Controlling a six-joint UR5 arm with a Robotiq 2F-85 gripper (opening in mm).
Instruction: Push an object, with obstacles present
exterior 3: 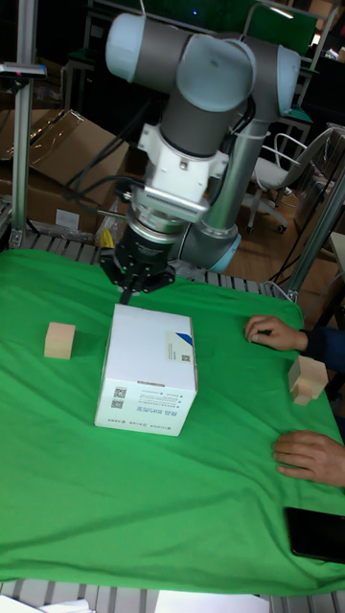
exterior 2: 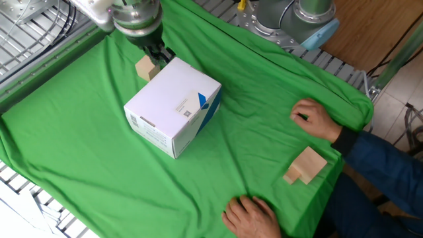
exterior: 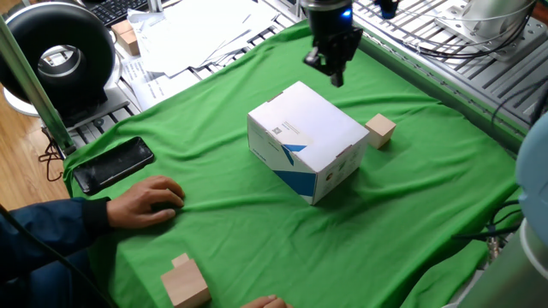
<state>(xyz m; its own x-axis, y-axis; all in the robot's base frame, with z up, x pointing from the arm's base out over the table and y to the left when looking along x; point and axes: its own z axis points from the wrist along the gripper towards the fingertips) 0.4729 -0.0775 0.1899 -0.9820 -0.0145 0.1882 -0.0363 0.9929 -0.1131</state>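
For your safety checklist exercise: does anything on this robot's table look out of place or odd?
Yes: a person's hands rest on the green cloth inside the arm's working area, and a black phone lies at the cloth's edge. The white box, small wooden cube and stepped wooden block sit upright and undamaged. Nothing is spilled.

The large white cardboard box (exterior: 306,139) has a smooth, matt printed surface. The small light-wood cube (exterior: 380,131) appears unfinished. The wrinkled green cloth (exterior: 411,197) is matt. The black phone (exterior: 113,164) is glossy.
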